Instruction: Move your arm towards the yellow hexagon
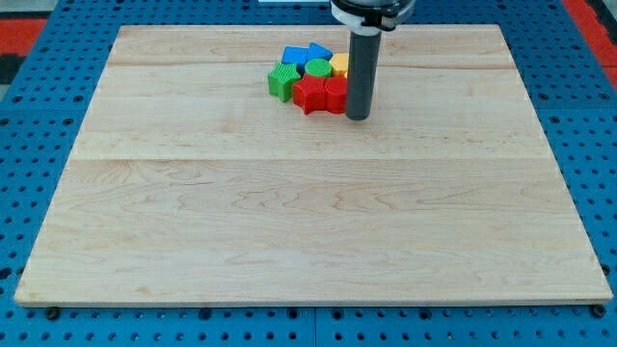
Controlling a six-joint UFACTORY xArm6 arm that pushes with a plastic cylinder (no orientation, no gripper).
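Observation:
A tight cluster of blocks sits near the view's top centre on the wooden board [308, 212]. The yellow hexagon [339, 66] is at the cluster's right, partly hidden behind my rod. My tip [357, 118] rests on the board just below and right of it, touching or nearly touching the red block [335, 94]. A red star [310, 94] lies left of that. A green round block [317, 69] sits in the middle, a green star [283, 81] at the left, and two blue blocks [307, 54] at the top.
The board lies on a blue perforated table [39, 116]. Red mat shows at the view's top corners [19, 29].

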